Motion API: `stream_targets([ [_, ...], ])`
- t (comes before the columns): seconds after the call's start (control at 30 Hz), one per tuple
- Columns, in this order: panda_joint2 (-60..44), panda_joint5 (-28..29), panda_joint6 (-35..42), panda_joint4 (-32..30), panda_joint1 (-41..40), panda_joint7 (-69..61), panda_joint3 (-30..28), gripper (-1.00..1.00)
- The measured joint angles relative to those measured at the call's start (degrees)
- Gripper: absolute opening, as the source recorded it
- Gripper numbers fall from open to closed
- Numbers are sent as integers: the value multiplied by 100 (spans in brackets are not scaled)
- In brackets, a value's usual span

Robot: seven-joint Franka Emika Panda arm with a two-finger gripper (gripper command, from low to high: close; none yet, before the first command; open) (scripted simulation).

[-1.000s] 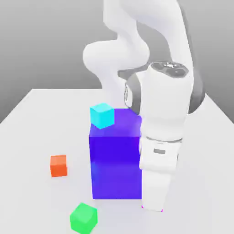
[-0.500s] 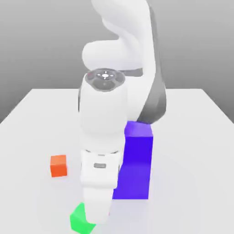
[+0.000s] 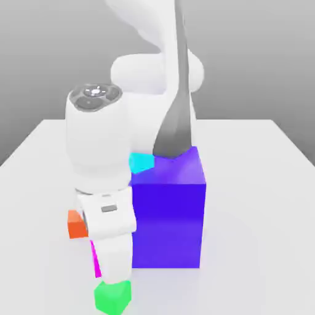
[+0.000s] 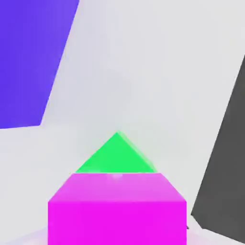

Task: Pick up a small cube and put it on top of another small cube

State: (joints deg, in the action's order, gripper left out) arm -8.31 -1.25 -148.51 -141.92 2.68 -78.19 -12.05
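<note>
The small magenta cube (image 4: 117, 208) sits in my gripper (image 3: 109, 272), which is shut on it. In the exterior view only a thin magenta edge (image 3: 95, 261) shows beside the white hand. The small green cube (image 3: 112, 296) rests on the table near the front, directly under the hand. In the hand view the green cube (image 4: 116, 157) peeks out just beyond the magenta one, turned corner-on to it. Whether the two cubes touch I cannot tell.
A big blue-purple block (image 3: 167, 215) stands right beside the hand on the exterior view's right, with a cyan cube (image 3: 141, 162) on top. An orange-red cube (image 3: 75, 225) lies partly hidden behind the hand on the left. A dark grey shape (image 4: 225, 167) fills one side of the hand view.
The arm has swung from the exterior view's right of the blue block across its front to the left, carrying the magenta cube, and now hangs over the green cube.
</note>
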Motion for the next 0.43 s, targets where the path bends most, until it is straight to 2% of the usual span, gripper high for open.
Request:
stream_targets([
  [0.1,80,-123,-68,-30,-52,-585,12,-100],
  [0.3,-669,-496,-799,16,-200,-977,215,-100],
  [0.33,-795,-560,-909,23,-236,-1024,258,100],
  [0.43,-795,-560,-909,23,-236,-1024,258,100],
])
